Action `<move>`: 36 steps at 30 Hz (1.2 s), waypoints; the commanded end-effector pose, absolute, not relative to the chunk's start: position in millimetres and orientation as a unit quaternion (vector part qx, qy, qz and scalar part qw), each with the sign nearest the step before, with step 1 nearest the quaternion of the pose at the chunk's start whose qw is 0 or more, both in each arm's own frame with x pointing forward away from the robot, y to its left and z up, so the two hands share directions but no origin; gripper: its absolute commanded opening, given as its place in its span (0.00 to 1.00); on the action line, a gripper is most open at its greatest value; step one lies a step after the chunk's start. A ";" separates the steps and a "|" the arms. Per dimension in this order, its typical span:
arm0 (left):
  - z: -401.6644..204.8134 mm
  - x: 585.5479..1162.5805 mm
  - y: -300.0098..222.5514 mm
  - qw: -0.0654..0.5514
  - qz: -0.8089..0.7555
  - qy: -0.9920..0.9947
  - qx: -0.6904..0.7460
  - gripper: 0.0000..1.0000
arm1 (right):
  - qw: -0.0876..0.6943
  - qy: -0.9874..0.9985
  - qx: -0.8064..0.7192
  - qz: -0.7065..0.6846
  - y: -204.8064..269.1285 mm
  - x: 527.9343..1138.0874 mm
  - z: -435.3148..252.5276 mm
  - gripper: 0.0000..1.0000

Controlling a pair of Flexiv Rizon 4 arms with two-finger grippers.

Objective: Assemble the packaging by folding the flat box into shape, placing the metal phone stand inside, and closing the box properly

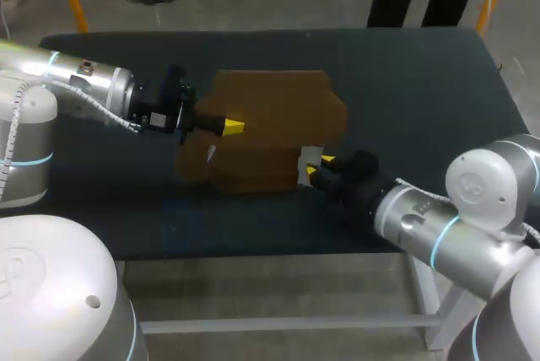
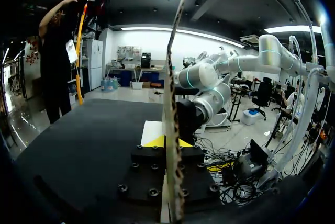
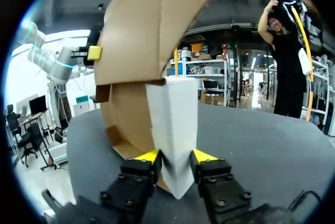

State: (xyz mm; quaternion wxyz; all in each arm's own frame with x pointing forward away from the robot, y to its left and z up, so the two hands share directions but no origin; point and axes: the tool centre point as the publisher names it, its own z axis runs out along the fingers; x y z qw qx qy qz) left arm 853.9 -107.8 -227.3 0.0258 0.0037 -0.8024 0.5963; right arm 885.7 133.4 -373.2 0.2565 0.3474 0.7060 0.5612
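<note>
The brown cardboard box (image 1: 270,125), still mostly flat, is held up off the middle of the black table. My left gripper (image 1: 234,127) is shut on its left part. In the left wrist view the cardboard (image 2: 172,103) runs edge-on between that gripper's (image 2: 168,142) yellow tips. My right gripper (image 1: 314,167) is at the box's near right corner, by a white flap (image 1: 309,157). In the right wrist view that white flap (image 3: 175,119) stands upright between the right gripper's (image 3: 176,156) fingers, and both tips are closing on it. The brown panel (image 3: 152,25) curves up behind it, and my left gripper's yellow tip (image 3: 94,52) shows at its far edge.
The black table (image 1: 422,108) has bare surface to the right of the box and along its far side. Its front edge (image 1: 253,253) runs just below my right arm. My left arm comes in low over the table's left part.
</note>
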 end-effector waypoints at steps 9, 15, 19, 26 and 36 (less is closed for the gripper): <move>-228.1 853.3 -107.8 0.027 0.596 -0.803 0.003 0.00 | 0.385 0.631 0.469 0.484 135.8 890.6 -375.1 0.29; -228.1 853.3 -107.8 0.027 0.596 -0.803 0.003 0.00 | 0.397 0.617 0.490 0.470 133.3 890.9 -375.6 0.27; -228.1 853.3 -107.8 0.027 0.596 -0.803 0.003 0.00 | 0.403 0.611 0.498 0.465 132.7 891.3 -375.0 0.31; -228.1 853.3 -107.8 0.027 0.596 -0.803 0.003 0.00 | 0.415 0.605 0.513 0.445 133.5 891.9 -372.5 0.21; -228.1 853.3 -107.8 0.027 0.596 -0.803 0.003 0.00 | 0.424 0.600 0.528 0.425 131.8 891.1 -370.5 0.00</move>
